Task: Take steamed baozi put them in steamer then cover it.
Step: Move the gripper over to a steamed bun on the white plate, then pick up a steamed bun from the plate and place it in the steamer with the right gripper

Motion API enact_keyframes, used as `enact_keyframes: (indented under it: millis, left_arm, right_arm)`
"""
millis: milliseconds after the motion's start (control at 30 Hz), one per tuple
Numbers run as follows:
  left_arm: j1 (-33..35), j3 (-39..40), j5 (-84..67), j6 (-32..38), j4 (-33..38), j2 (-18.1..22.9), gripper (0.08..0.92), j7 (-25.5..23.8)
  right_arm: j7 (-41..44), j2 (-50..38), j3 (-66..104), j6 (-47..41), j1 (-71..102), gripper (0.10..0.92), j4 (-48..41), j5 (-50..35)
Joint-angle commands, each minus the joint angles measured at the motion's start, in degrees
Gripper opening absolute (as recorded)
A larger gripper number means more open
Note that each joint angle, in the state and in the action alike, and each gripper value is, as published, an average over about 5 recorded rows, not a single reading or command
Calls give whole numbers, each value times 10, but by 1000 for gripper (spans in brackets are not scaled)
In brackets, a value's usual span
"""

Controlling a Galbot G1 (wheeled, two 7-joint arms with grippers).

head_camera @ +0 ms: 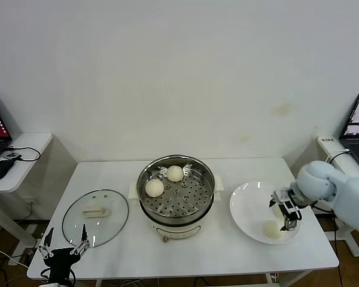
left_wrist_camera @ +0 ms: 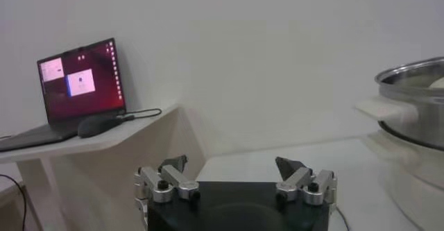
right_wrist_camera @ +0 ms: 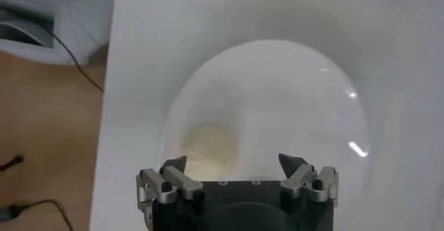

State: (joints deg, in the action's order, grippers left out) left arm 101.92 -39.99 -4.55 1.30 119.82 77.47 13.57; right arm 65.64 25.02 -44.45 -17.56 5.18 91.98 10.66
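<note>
Centre of the head frame: steamer (head_camera: 176, 192) on the white table (head_camera: 227, 251), lid off, with two baozi (head_camera: 155, 188) (head_camera: 175, 173) on the upper-left part of its perforated tray. At right, over the white plate (head_camera: 245, 206), the right gripper (head_camera: 285, 216) with fingers spread wide around nothing, one bun (head_camera: 272, 229) just below it at the plate's lower edge and another (head_camera: 279, 210) half hidden behind its fingers; in the right wrist frame, only one bun (right_wrist_camera: 211, 146) plainly seen, low and left on the plate (right_wrist_camera: 291, 107). Lower left: glass lid (head_camera: 96, 217) flat on the table, and the left gripper (head_camera: 63, 247) parked off the table's front corner, fingers likewise apart and empty, shown the same in the left wrist frame (left_wrist_camera: 234, 177).
</note>
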Motion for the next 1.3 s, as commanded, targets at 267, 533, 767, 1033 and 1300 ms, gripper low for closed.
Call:
enact_keyframes:
  millis: [267, 533, 767, 1033, 1300]
  left_arm:
    - [0, -5, 0, 0, -5, -1, 823, 0]
    - [-3, -6, -1, 0, -5, -1, 823, 0]
    - [-4, -5, -1, 0, -5, 0, 823, 0]
    - [-3, -4, -1, 1, -4, 0, 823, 0]
    - [-6, -3, -2, 1, -3, -3, 823, 0]
  right_arm:
    - [-14, 50, 78, 4, 105, 807, -85, 38]
    - [-19, 66, 86, -1, 112, 750, -97, 37]
    - [-13, 66, 86, -3, 109, 684, -97, 36]
    - [-6, 57, 86, -5, 69, 625, -86, 17]
    - [11, 44, 44, -14, -103, 619, -66, -62]
